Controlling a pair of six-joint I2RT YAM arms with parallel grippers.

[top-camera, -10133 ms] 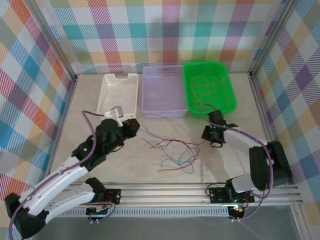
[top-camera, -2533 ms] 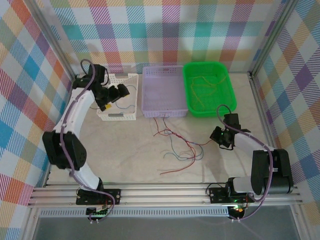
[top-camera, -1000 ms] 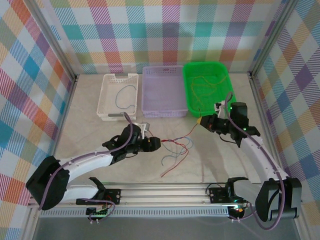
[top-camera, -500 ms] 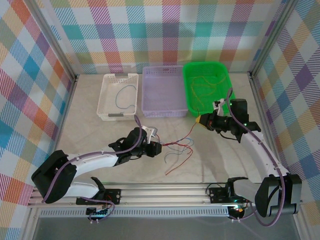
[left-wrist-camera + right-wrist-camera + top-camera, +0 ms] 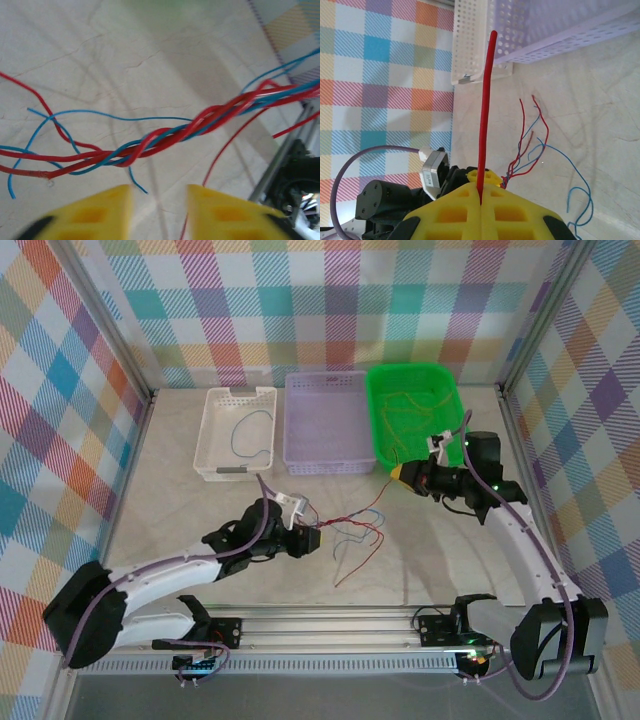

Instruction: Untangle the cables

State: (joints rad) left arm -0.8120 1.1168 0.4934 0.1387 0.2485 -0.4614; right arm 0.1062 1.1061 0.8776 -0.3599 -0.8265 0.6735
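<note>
Cables (image 5: 352,533) lie in a loose red and blue snarl on the table (image 5: 180,490), a little beyond the arms' bases. The left wrist view shows their core as a tight twist (image 5: 185,132) with free ends straying off to one side. The left gripper (image 5: 159,194) sits low just short of that twist, its yellow fingers apart with nothing between them. It looks placed to pin the knot so a pull can draw against it, though the blur may hide a light touch. Farther out, the right gripper (image 5: 481,192) is raised near the green basket (image 5: 375,420), its fingers pressed together on one red cable (image 5: 485,100). That strand runs taut back down to the tangle, probably held high so it slides out of the twist rather than dragging the rest along. At the far side, the white basket (image 5: 213,430) holds a single blue cable (image 5: 250,430), the purple basket (image 5: 328,464) appears empty, and the green one holds yellow-olive strands (image 5: 410,405), so sorting by colour seems under way.
</note>
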